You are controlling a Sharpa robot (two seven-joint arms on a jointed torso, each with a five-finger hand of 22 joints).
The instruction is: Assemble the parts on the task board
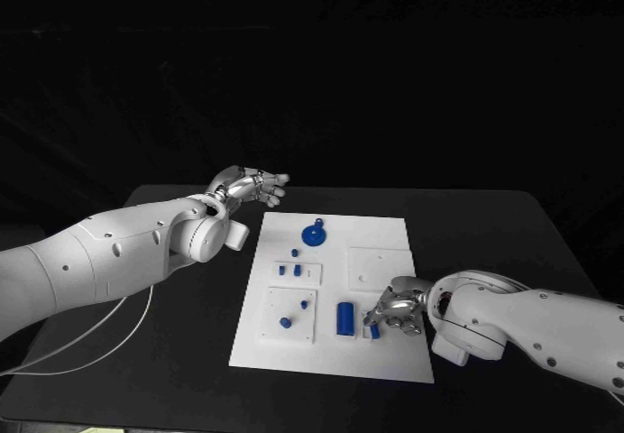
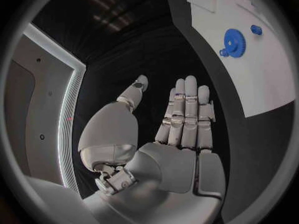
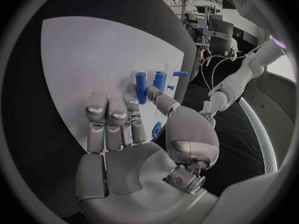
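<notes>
The white task board (image 1: 377, 271) lies in the middle of the black table. A blue gear (image 1: 315, 235) (image 2: 234, 41) sits near its far edge, and small blue pieces (image 1: 290, 268) stand in a raised plate on its left side. A longer blue cylinder (image 1: 344, 317) (image 3: 141, 87) lies near the front. My right hand (image 1: 397, 311) (image 3: 124, 134) hovers low over the board's front right, fingers curled; a small blue piece (image 1: 373, 331) (image 3: 156, 129) sits between its thumb and fingers. My left hand (image 1: 247, 188) (image 2: 181, 124) is open, off the board's far left corner, holding nothing.
Two more small blue pieces (image 1: 285, 321) sit on the front left raised plate, and a bare square plate (image 1: 380, 267) lies right of centre. Black table (image 1: 494, 234) surrounds the board. A white cable (image 1: 78, 347) runs across the table's left part.
</notes>
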